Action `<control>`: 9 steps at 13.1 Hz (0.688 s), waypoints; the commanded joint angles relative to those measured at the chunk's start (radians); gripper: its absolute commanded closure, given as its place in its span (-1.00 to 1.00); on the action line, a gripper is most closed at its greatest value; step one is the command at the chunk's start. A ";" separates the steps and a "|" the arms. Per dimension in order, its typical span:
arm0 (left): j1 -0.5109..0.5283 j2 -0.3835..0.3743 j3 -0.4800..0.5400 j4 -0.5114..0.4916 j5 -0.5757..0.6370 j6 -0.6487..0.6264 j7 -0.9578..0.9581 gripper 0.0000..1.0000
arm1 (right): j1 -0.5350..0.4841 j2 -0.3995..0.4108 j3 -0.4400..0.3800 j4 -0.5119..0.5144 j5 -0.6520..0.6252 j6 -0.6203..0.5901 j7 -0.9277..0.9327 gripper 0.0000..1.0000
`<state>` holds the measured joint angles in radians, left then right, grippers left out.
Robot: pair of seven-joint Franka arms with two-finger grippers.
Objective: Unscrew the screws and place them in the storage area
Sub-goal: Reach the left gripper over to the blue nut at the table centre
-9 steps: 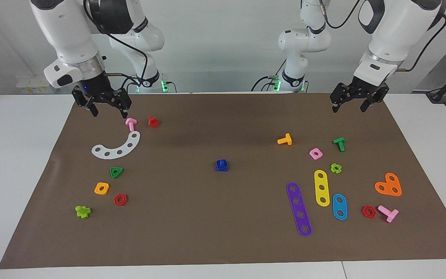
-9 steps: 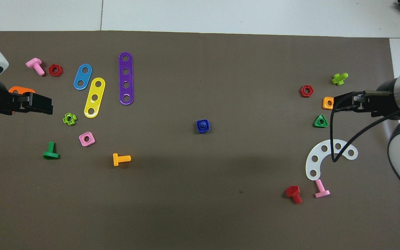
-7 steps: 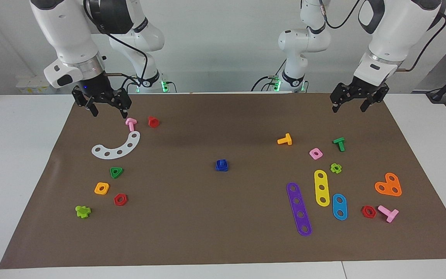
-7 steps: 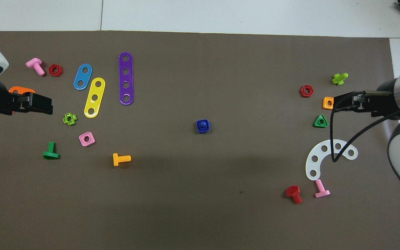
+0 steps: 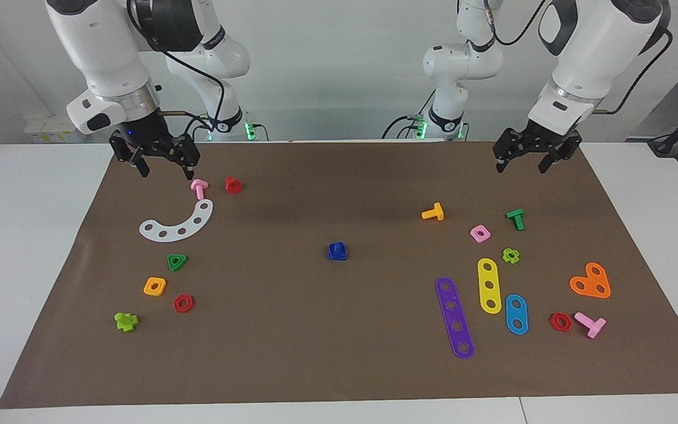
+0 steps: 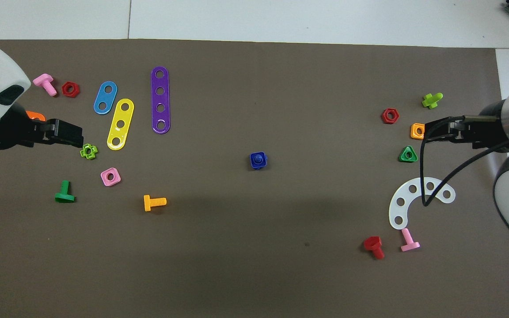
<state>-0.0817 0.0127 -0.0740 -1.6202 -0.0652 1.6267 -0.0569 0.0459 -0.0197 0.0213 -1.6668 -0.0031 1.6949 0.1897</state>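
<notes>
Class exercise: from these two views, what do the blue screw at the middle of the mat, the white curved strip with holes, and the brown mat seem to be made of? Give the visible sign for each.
Blue screw: probably moulded plastic, given its saturated uniform colour and chunky toy shape.
White curved strip: likely thin plastic; it lies flat, pale, with clean round holes.
Brown mat: matte, perhaps paper or thin sheet; no shine, faint creases.

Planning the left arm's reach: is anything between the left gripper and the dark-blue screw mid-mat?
Nothing tall. The left gripper hangs open above the mat; only the flat-lying lime-green nut and yellow strip lie roughly between it and the dark-blue screw.
</notes>
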 commanded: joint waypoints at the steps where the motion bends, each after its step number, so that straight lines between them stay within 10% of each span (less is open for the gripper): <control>1: -0.085 0.065 0.005 0.011 -0.044 0.034 -0.079 -0.99 | -0.014 -0.026 0.005 -0.028 0.029 0.008 -0.024 -1.00; 9: -0.361 0.294 0.006 0.011 -0.076 0.419 -0.550 -0.91 | -0.014 -0.026 0.005 -0.028 0.031 0.006 -0.024 -1.00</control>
<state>-0.3969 0.2529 -0.0863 -1.6220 -0.1211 1.9751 -0.5307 0.0459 -0.0197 0.0213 -1.6668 -0.0031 1.6949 0.1897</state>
